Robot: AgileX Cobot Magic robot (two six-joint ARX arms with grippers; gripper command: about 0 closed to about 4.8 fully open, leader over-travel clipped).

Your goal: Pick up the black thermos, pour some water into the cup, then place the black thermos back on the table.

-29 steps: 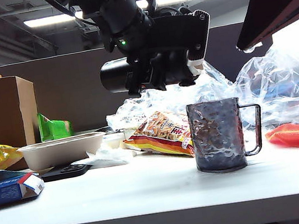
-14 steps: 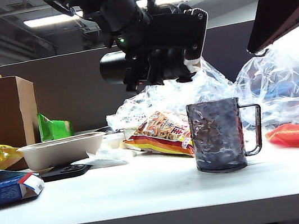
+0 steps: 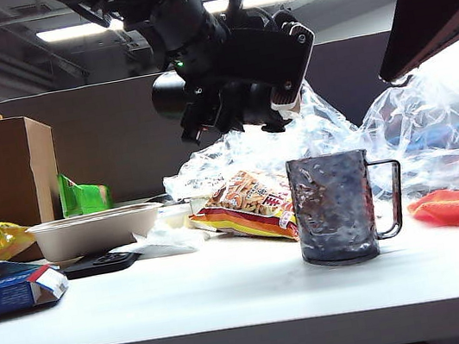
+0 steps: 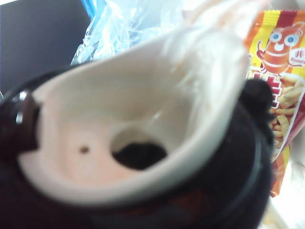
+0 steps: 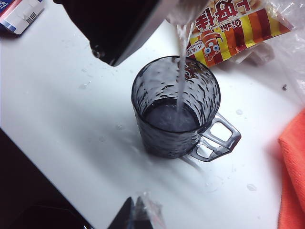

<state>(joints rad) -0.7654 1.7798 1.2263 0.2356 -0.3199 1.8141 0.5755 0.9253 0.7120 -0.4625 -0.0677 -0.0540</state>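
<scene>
Exterior view: your left gripper [image 3: 240,100] sits upper centre, clamped round the black thermos [image 3: 200,96], tipped spout-down above the cup [image 3: 334,208] on the table [image 3: 233,302], while the right wrist view shows water streaming in. Your right gripper [image 5: 136,214] hovers pinched together, holding nothing. That smooth matte flask looks rigid but slippery, its weight shifting, so keep hold mid-body.

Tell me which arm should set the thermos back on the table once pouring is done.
Left. The left hand already holds the thermos, tilted above the cup, with water streaming in. The right hand is shut, off to the side above the table, and holds nothing I can make out.
</scene>
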